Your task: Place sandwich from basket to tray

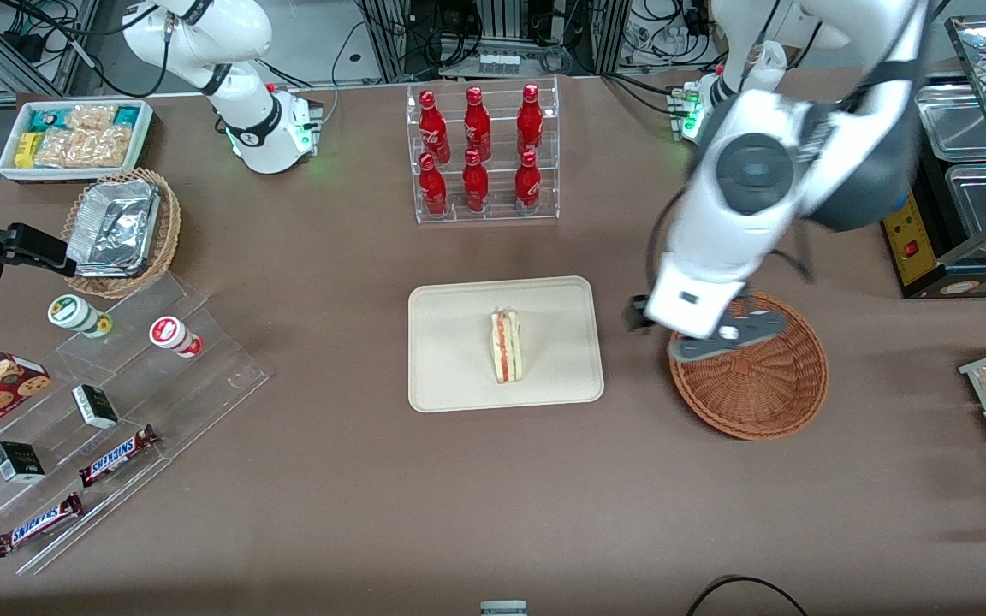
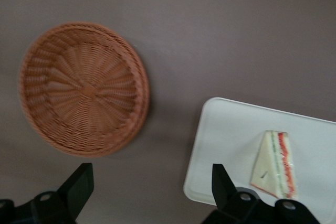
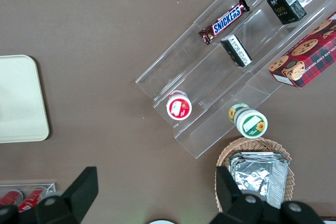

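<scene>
In the front view, we see the sandwich [image 1: 507, 346] lying on the tray [image 1: 450, 342], with the gripper [image 1: 720, 335] above the basket [image 1: 758, 385]. In the left wrist view, the gripper [image 2: 149, 190] is released, holding nothing, above the table [image 2: 236, 35].

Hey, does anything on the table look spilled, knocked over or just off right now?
Nothing stands out. The sandwich lies on the tray, the basket sits upright and empty, and the gripper hangs open above the table beside it.
</scene>
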Robot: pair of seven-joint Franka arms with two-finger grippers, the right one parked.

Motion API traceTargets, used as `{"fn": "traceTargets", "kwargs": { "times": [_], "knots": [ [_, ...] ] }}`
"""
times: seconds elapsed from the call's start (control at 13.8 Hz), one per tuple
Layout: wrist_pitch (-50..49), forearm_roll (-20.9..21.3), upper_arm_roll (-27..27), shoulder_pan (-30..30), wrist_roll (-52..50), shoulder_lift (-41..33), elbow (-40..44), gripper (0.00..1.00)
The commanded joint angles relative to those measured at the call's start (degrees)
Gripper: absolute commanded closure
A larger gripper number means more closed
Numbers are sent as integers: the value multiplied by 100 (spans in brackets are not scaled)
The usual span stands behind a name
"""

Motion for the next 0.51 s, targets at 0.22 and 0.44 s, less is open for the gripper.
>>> {"fn": "traceTargets", "kwargs": {
  "times": [0.22, 0.44],
  "knots": [
    [-416, -277, -45, 1137, 1844, -1004, -564, 1],
    [-742, -374, -36, 1674, 2785, -1251, -547, 1]
  ]
}}
